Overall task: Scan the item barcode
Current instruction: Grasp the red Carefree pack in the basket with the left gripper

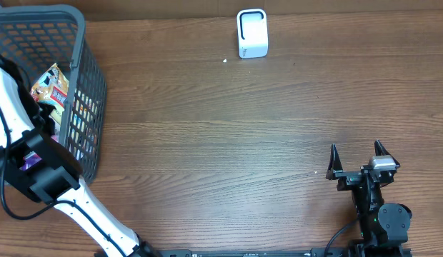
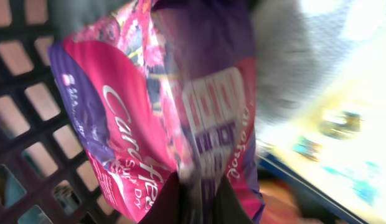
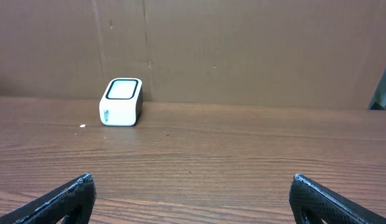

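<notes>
Inside the grey basket (image 1: 93, 78) at the tabletop's (image 1: 207, 143) left edge, we see the left pincer (image 2: 196, 202) closed on the pink packet (image 2: 137, 124), apparently pinching it, though the view is blurry. The right pincer (image 1: 356, 151) is spread, well apart from the white scanner (image 1: 251, 33).

Overhead: left arm (image 1: 13, 107) is down in the grey basket (image 1: 83, 43) at the table's (image 1: 229, 143) left end, purple packet (image 1: 30, 161) at its wrist, white scanner (image 1: 251, 33) far centre, right gripper (image 1: 356, 146) near-right, jaws spread.
</notes>
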Robot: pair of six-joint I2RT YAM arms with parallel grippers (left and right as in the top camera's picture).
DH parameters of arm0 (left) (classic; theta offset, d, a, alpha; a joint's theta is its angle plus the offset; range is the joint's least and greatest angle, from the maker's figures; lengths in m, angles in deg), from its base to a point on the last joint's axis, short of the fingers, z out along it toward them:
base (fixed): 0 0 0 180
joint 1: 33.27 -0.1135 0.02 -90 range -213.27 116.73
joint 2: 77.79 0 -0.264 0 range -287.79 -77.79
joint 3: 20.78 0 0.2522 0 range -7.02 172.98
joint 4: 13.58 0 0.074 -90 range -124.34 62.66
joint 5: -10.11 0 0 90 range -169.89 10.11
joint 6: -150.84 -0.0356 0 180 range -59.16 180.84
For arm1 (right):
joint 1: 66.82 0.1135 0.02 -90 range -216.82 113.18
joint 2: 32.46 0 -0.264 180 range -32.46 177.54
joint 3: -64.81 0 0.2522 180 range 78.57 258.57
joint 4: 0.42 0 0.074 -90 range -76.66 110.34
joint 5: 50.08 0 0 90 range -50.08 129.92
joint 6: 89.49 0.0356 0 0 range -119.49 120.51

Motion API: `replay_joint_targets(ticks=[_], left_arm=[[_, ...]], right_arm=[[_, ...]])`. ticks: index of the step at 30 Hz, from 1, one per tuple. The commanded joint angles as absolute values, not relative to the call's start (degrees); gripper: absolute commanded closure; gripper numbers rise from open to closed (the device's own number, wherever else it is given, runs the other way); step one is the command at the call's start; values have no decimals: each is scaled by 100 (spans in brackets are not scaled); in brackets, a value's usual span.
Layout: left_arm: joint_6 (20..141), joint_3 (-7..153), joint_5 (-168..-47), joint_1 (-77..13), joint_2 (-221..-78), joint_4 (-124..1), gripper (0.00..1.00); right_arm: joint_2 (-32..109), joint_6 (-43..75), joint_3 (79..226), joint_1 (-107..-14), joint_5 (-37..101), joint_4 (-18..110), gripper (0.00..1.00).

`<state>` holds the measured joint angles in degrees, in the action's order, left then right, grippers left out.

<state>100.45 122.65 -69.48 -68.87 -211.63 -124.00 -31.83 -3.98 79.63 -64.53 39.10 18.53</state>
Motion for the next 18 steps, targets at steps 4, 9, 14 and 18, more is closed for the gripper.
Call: replay_joint_targets(ticks=[4, 9, 14, 18], left_arm=[[9689, 13534, -7800, -6795, -20381, -12416, 96], [9684, 14039, -7710, -6795, -19725, -12416, 96], [9674, 14022, -7654, -6795, -19395, -12416, 94], [9761, 13473, -7606, -6740, -19441, -12413, 23]], right_arm=[[-3229, -402, 7904, -6464, 3969, 1818, 0], [-3229, -402, 7904, -6464, 3969, 1818, 0], [-3229, -404, 7904, -6464, 3969, 1820, 0], [-3229, -404, 7904, -6464, 3969, 1820, 0]])
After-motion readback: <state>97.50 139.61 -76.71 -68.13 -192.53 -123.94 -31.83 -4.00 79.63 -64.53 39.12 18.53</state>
